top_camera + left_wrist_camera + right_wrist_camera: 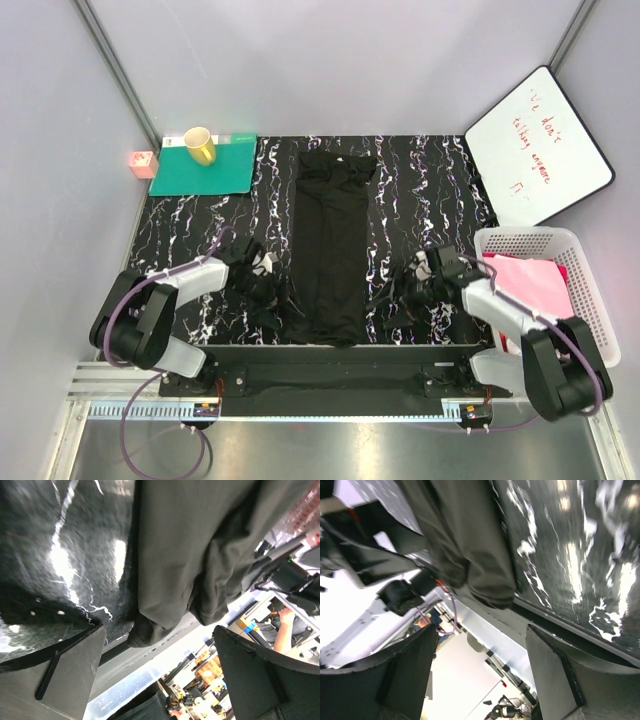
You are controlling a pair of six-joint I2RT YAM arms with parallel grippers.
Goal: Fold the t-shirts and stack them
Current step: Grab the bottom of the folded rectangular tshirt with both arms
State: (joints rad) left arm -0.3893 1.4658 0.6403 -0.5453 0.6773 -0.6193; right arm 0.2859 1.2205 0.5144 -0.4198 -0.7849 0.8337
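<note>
Top external view: we see the black t-shirt [332,250] folded into a long strip down the desk's middle, reaching the near edge. Our left gripper [272,285] and right gripper [402,285] flank it, both spread wide and empty.

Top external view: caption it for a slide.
Black t-shirt folded lengthwise on marbled table; left gripper and right gripper flank it.

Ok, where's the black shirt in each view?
Top external: black shirt, a long strip down the middle of the tabletop.
Left wrist: upper middle to right, hem at the near edge.
Right wrist: upper left of centre, hem at the near edge.
Shared landmark: the white-veined tabletop beside it.
</note>
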